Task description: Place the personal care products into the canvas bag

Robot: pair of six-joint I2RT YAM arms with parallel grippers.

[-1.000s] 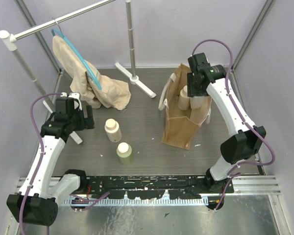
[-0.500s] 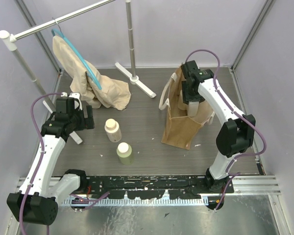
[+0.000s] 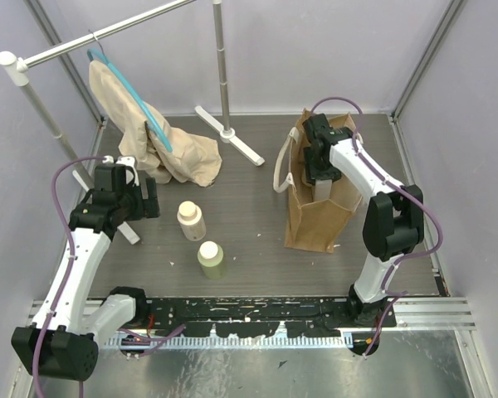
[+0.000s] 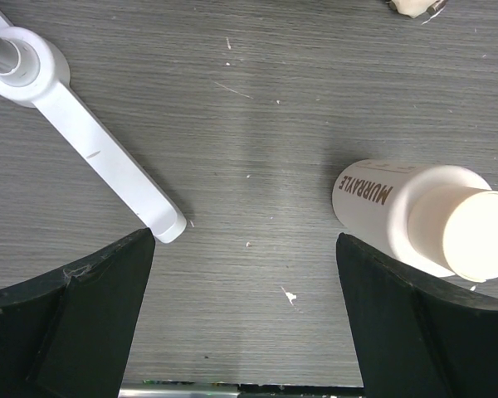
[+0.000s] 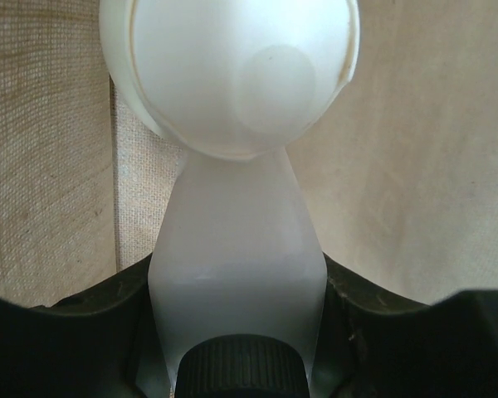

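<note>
The tan canvas bag [image 3: 314, 217] stands upright at the right of the table, with its cream handles [image 3: 280, 168] hanging on its left side. My right gripper [image 3: 319, 159] reaches down into the bag's mouth. In the right wrist view it [image 5: 236, 290] is shut on the white rectangular bottle [image 5: 236, 249], dark cap [image 5: 239, 365] toward the camera. A round cream bottle [image 5: 228, 75] stands inside the bag just beyond it. Two more bottles stand on the table: a cream one [image 3: 191, 221] [image 4: 415, 220] and a yellowish one [image 3: 211, 259]. My left gripper [image 3: 139, 203] [image 4: 245, 332] is open and empty, left of the cream bottle.
A clothes rack with white feet [image 3: 231, 135] [image 4: 83, 133] stands at the back. A beige cloth on a blue hanger [image 3: 162, 143] hangs down to the table behind my left gripper. Grey enclosure walls close in on both sides.
My right gripper has moved left and down into the bag with the white bottle. The bag has shifted and stands straighter. The left arm has not moved.
</note>
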